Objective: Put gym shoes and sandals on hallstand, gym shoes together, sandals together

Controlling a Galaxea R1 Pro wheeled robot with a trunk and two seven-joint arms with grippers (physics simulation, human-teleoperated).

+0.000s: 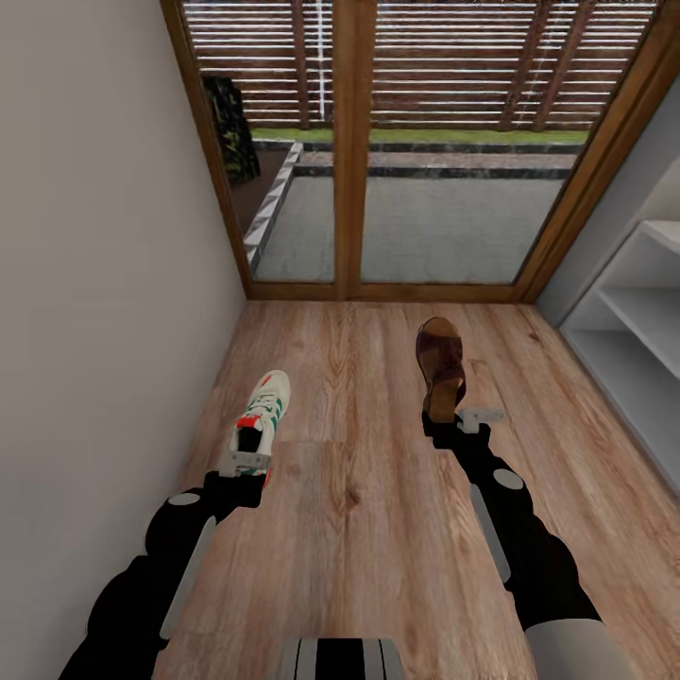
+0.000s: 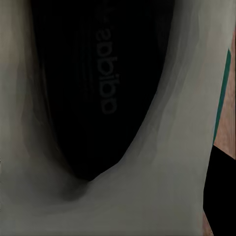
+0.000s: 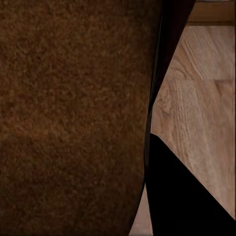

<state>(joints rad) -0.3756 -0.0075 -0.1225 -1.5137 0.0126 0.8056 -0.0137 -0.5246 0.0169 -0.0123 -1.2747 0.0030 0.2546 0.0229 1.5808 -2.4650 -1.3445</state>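
- Two shoes were in sight, one per arm: one gym shoe [image 1: 262,416] and one sandal [image 1: 441,366], each apparently lifted just above the floor [image 1: 368,491].
- One gym shoe, cream with green stripes, sat at the left gripper [image 1: 244,463], near the wall [image 1: 94,283]; the left wrist view looked straight into its dark insole, so the fingers seemed clamped on the heel rim, most likely for carrying it level.
- One brown sandal hung toe-forward from the right gripper [image 1: 469,418], near the middle of the floor; its suede filled most of the right wrist view, so those fingers looked clenched on its heel end.
- One corner of the rack [image 1: 642,321] showed at the right edge of the corridor, its pale shelves bare where visible; holding a shoe in each arm probably saved a trip there.
- One glass door [image 1: 416,142] closed the far end of the corridor.
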